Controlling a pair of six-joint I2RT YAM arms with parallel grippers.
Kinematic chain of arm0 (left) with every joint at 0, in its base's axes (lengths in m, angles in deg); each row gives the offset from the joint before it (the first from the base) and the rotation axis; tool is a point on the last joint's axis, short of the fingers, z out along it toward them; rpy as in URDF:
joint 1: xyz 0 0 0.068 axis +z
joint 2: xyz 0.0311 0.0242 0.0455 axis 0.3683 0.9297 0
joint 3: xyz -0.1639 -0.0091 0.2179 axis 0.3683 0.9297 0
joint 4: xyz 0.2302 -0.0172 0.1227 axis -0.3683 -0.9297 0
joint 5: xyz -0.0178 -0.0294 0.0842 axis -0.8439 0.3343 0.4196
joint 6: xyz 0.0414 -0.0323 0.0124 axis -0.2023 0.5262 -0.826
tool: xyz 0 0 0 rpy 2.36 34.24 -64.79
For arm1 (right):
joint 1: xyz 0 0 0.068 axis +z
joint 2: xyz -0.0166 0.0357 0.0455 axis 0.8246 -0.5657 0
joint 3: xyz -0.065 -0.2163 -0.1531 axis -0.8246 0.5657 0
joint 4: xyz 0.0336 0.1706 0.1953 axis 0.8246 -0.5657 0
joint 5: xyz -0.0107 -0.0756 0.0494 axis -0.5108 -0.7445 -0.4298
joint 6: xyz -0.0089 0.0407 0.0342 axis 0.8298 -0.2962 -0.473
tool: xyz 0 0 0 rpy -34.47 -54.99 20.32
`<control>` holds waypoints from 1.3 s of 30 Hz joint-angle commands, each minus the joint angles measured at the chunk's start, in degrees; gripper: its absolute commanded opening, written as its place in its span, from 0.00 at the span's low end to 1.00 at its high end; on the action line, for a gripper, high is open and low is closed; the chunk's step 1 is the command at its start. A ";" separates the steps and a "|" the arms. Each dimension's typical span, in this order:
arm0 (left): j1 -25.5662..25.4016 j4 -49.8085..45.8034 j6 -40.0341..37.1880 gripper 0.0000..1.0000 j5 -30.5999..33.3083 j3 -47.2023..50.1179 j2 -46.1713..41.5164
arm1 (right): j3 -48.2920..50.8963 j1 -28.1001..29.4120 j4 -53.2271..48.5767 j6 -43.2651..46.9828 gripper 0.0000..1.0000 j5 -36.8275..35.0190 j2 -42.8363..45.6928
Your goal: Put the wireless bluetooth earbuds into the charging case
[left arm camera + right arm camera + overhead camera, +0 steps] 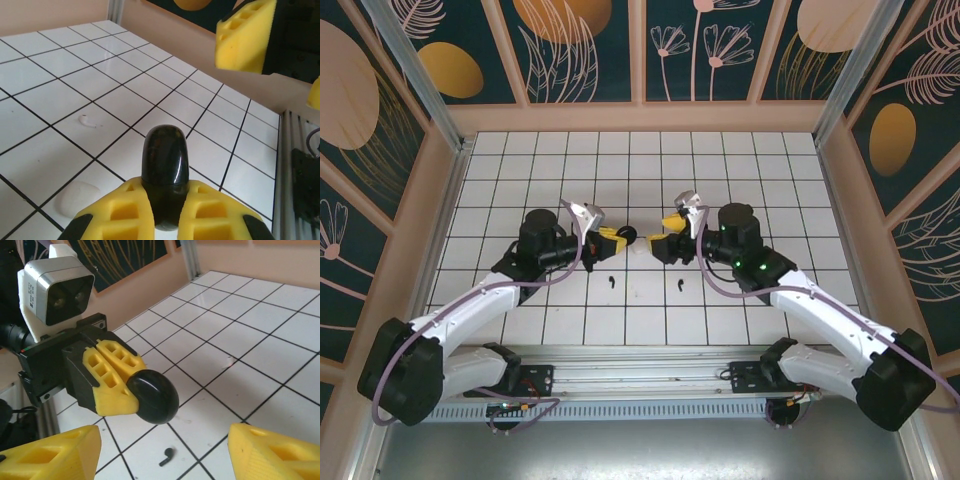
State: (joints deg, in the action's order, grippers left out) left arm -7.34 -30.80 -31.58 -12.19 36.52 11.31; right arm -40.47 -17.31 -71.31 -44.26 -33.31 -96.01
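Note:
A glossy black oval charging case (627, 237) hangs above the tiles, and my left gripper (612, 236) is shut on it. In the left wrist view the case (165, 165) stands up between the yellow fingers (127, 210), its lid closed. My right gripper (658, 241) faces it from the right, open and empty, a short gap away. In the right wrist view the case (152, 396) sits ahead of and above my open right gripper (165, 437). Two black earbuds lie on the tiles, one (609, 280) below the left gripper and one (677, 287) below the right gripper. One black earbud (167, 456) lies under the case.
The white tiled floor (640, 170) is walled by wooden panels on the left, back and right. A metal rail (640, 365) with the arm bases runs along the near edge. A right finger (245, 35) shows high in the left wrist view.

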 commanded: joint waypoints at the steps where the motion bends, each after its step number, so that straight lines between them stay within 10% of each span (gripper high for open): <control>1: -0.05 -0.35 -4.43 0.00 0.09 0.27 -1.33 | 0.73 0.04 5.39 -2.70 0.68 5.35 -1.88; 28: -0.14 9.03 -3.75 0.00 -12.22 4.82 -4.31 | -6.89 -1.99 5.74 -2.15 0.66 7.98 -13.88; 39: -0.05 9.47 -3.22 0.00 -7.71 6.29 -5.17 | -7.97 -2.16 2.34 -3.86 0.65 7.18 -14.14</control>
State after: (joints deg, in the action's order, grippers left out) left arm -7.19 -24.09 -35.17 -20.45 42.18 7.70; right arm -46.87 -19.08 -68.10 -47.06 -25.02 -111.20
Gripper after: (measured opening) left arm 0.070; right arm 0.651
